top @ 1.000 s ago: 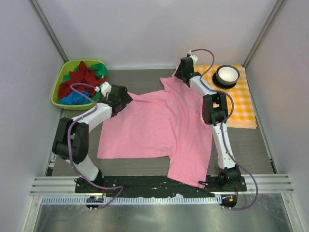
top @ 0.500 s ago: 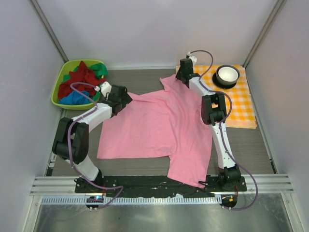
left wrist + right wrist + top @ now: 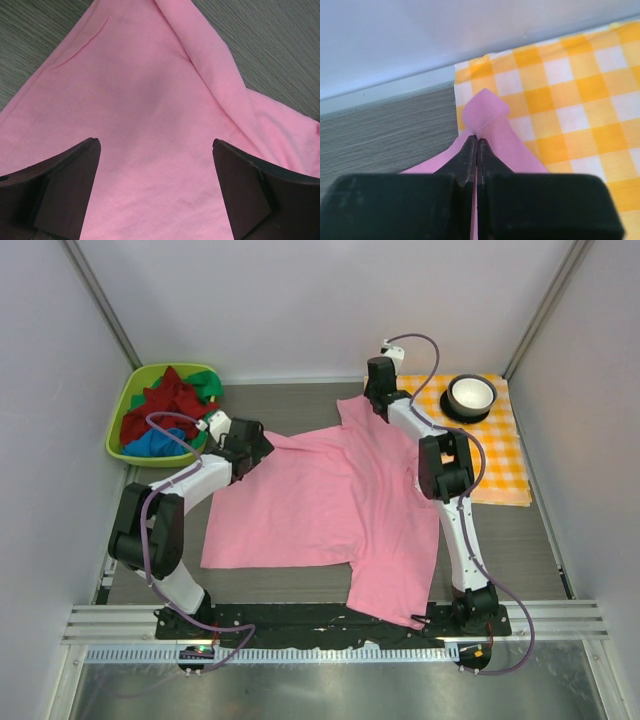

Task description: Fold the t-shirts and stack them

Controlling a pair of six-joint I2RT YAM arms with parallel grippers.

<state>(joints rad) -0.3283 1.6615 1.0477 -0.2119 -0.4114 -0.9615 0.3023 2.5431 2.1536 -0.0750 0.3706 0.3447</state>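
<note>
Top external view gives us the light pink t-shirt (image 3: 330, 505) spread across the middle of the grey surface (image 3: 545, 540), with one part trailing over the near edge between the arm bases. At the shirt's far corner we see the right pincer (image 3: 476, 141) clenched on a small fold of pink hem, which pokes up above the shut fingertips. That pinch sits just at the left edge of the orange-and-white checked cloth (image 3: 505, 455). A white bowl (image 3: 471, 393) stands on the far part of that cloth. The left pincer (image 3: 155, 145) is released, its jaws wide apart over the shirt's far left corner; we cannot tell whether it touches the fabric. In the far left corner a green basket (image 3: 118, 430) holds the dark red t-shirt (image 3: 160, 405), the green t-shirt (image 3: 208, 383) and the bright blue t-shirt (image 3: 155, 444), heaped together.
</note>
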